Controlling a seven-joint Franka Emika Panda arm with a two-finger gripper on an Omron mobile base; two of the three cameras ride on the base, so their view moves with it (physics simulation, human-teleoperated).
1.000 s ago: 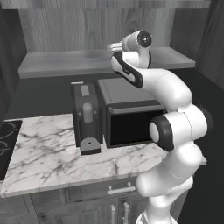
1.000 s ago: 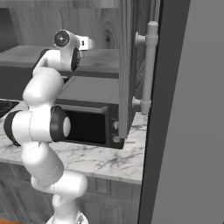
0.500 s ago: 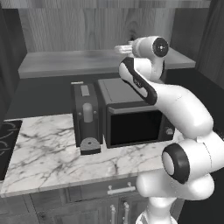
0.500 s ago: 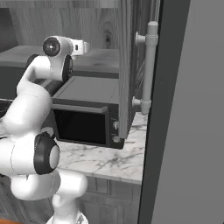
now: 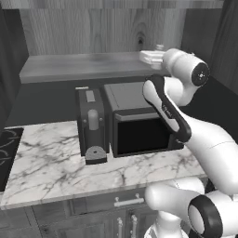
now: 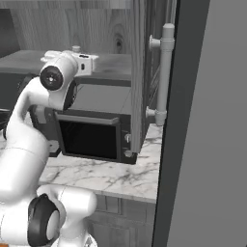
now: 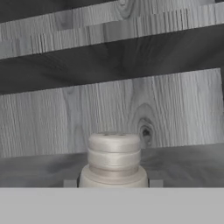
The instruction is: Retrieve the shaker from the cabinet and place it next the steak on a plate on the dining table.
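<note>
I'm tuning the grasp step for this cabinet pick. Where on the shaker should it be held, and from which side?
Grip the shaker on its wide round body below the narrower cap, coming level from the open front of the cabinet. It is held upright off the shelf, so the round sides suit a side pinch. The gripper already sits shut around the body there.

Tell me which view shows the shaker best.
The hand view: the shaker is held close and centred in front of the cabinet shelf, between the gripper tips. Both base views show little more than its cap above the hand.

Shaker (image 7: 113, 159) lower body cut by frame bottom (only fingertips (image 7: 70, 183) peek).
</note>
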